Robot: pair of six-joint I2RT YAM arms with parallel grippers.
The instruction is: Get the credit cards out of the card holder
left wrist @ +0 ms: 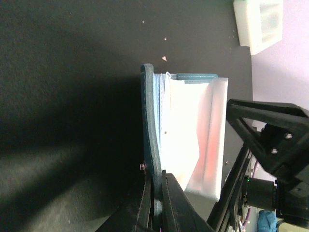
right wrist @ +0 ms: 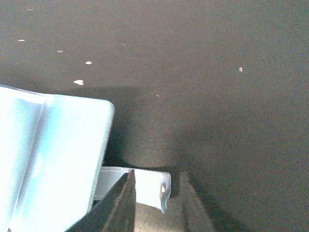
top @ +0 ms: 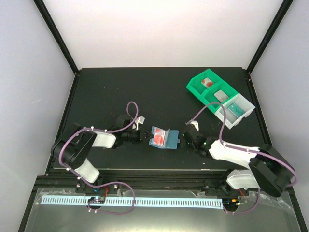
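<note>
**Holder pinched at one edge, tab between the other fingers**

The holder (top: 169,138) lies open between the grippers, a red card (top: 158,140) in its left panel. The left gripper (top: 144,137) is clamped on the holder's left edge. The right gripper (right wrist: 158,178), just right of the holder, stands narrowly parted around its tab (right wrist: 145,186), which touches neither finger. Far right of the holder, bins (top: 194,88) hold more cards (top: 207,82).

Left wrist: card holder (left wrist: 150,121) seen edge-on just ahead of left gripper (left wrist: 155,181); credit cards (left wrist: 188,145) inside blown out white-pink, count and print unreadable.
Right wrist: holder panel runs off frame to left of right gripper (right wrist: 158,176); tab (right wrist: 149,186) root hidden behind the finger nearest the holder.
Top view: cards too small to separate.
</note>
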